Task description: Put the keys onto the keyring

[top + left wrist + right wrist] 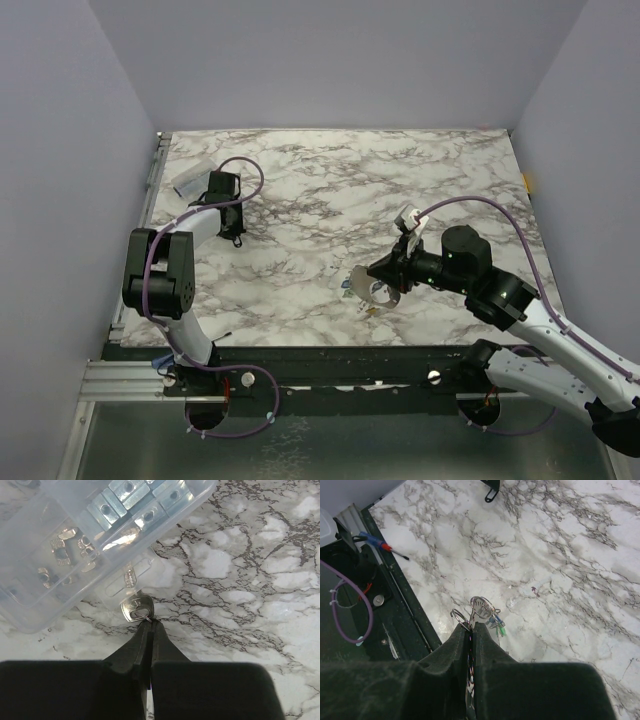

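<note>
L tool pinched shut, tips touching silver key by clear box, R tool gripping keyring w/ keys

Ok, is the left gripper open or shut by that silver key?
Shut: the left gripper shows no gap between its fingers, with the tips at the head of the silver key. Whether they actually pinch it, cannot tell.

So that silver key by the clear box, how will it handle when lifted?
The silver key looks like flat, stiff metal, probably light. The left gripper nips only its head edge, so it may swivel or slip.
</note>
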`<control>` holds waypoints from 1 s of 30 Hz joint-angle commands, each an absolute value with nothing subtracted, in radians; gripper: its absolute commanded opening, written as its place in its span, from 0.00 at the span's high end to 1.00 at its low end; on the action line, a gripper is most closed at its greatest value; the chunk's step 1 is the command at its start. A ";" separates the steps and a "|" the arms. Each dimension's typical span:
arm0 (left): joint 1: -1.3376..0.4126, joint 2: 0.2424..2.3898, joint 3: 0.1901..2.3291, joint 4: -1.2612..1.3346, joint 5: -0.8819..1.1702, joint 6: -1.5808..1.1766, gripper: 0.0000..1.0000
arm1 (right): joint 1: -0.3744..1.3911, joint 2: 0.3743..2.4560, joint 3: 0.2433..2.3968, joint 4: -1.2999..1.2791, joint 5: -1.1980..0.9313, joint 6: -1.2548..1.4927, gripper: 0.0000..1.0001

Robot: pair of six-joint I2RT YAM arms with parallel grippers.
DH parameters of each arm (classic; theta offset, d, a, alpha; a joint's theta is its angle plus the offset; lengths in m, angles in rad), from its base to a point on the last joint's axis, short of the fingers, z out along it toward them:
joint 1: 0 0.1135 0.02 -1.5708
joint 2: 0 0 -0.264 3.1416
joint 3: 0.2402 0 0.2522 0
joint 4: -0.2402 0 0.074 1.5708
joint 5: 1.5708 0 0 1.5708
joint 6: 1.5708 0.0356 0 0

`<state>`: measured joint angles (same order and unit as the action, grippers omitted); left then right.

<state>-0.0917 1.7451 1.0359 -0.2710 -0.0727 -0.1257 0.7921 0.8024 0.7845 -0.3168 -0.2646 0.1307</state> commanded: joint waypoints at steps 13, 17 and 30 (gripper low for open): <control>-0.120 1.602 0.980 -0.281 -0.009 -0.150 1.00 | 0.796 0.797 0.833 -0.313 -0.271 0.131 0.99; -0.139 1.548 0.945 -0.286 0.030 -0.158 1.00 | 0.796 0.799 0.833 -0.314 -0.268 0.136 0.99; -0.260 1.379 0.895 -0.329 -0.021 -0.170 0.82 | 0.796 0.811 0.838 -0.308 -0.225 0.163 0.99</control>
<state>-0.2646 1.4269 0.9077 -0.2897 0.0631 -0.1505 0.7921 0.8127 0.8070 -0.3386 -0.2516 0.1406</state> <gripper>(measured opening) 0.021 0.099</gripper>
